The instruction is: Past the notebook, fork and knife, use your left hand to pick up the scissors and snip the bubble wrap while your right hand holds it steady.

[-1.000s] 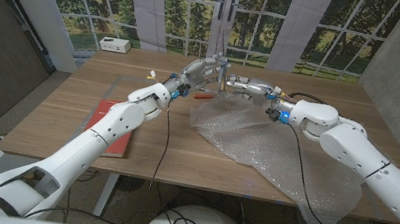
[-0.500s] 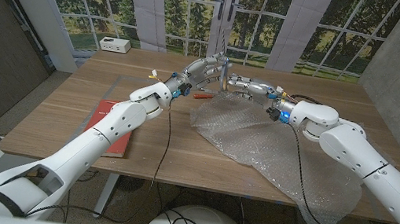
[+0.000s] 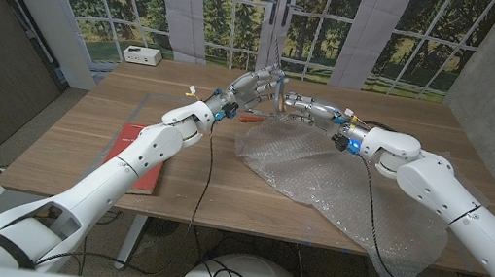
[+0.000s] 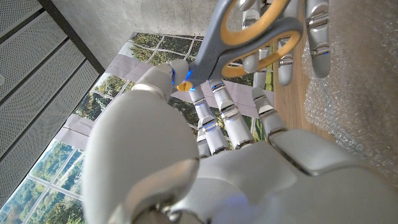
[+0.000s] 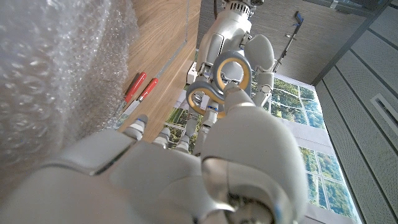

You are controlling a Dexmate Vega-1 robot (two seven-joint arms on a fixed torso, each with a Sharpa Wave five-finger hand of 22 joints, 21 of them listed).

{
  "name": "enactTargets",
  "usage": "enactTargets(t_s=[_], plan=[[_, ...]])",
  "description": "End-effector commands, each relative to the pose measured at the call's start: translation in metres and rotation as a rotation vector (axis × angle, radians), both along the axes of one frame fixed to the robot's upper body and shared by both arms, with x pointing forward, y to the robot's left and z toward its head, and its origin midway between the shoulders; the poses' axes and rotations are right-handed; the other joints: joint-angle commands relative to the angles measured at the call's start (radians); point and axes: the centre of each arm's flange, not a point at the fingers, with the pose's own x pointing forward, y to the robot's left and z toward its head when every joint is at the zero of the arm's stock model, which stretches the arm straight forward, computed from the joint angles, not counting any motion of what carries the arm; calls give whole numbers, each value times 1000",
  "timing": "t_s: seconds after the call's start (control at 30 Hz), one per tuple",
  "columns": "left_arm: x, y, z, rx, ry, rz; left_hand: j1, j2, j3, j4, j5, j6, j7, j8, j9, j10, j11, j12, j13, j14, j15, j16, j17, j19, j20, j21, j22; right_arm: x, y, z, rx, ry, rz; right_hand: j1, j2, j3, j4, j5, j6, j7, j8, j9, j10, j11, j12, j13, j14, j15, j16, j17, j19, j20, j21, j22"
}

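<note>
Scissors (image 4: pixel 249 37) still raised, right robot hand (image 3: pixel 315 111) closer

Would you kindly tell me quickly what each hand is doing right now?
Left hand: holds the scissors near the pivot.
Right hand: fingers at the scissors' handles; whether it grips anything cannot be told.

— Where are the scissors (image 4: pixel 249 37) relative to the hands?
— They are lifted off the table, gripped in the left hand (image 3: pixel 257 88), with the right hand (image 3: pixel 309 110) just beside them. They have grey handles with orange-lined loops; the blades cannot be made out.
— And the bubble wrap (image 3: pixel 339 187)?
— A large, clear, crumpled sheet lying on the table under and beside the right hand, spreading away from both hands toward the near right table edge.
</note>
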Motion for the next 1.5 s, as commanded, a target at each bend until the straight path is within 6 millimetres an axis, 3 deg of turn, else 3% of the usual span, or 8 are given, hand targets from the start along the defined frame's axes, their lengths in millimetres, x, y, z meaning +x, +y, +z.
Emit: enactTargets(t_s=[0.03, 0.77, 1.5], plan=[[-2, -1, 0, 2, -7, -7, 5, 6, 4, 2, 7, -3, -3, 0, 4, 29, -30, 175, 6, 0, -31, 2, 2, -3, -1, 1, 3, 0, -1, -7, 50, 52, 40, 18, -1, 6, -6, -8, 10, -4, 3, 1, 1, -4, 7, 3, -155, -27, 8, 1, 6, 2, 4, 2], [-6, 0, -2, 1, -19, -23, 10, 7, 5, 1, 7, -3, -3, 0, 4, 30, -34, 177, 5, 2, -36, 2, 1, -2, -2, 1, 3, 1, 7, -15, 95, 110, 111, 31, -5, 13, -16, -15, 13, -7, -1, 3, 16, 0, 7, 3, -147, -29, 7, 1, 9, 0, 2, 2], [-10, 0, -4, 2, -31, -30, 15, 7, 5, 0, 7, -3, -3, 0, 4, 28, -29, 179, 5, 4, -37, 3, 1, -2, -2, 1, 3, 0, 2, -22, 144, 132, 100, 57, -4, 29, -33, -26, 47, -38, 4, 8, 54, -8, 10, 3, -120, -38, 10, 0, 31, -14, 4, 2]])
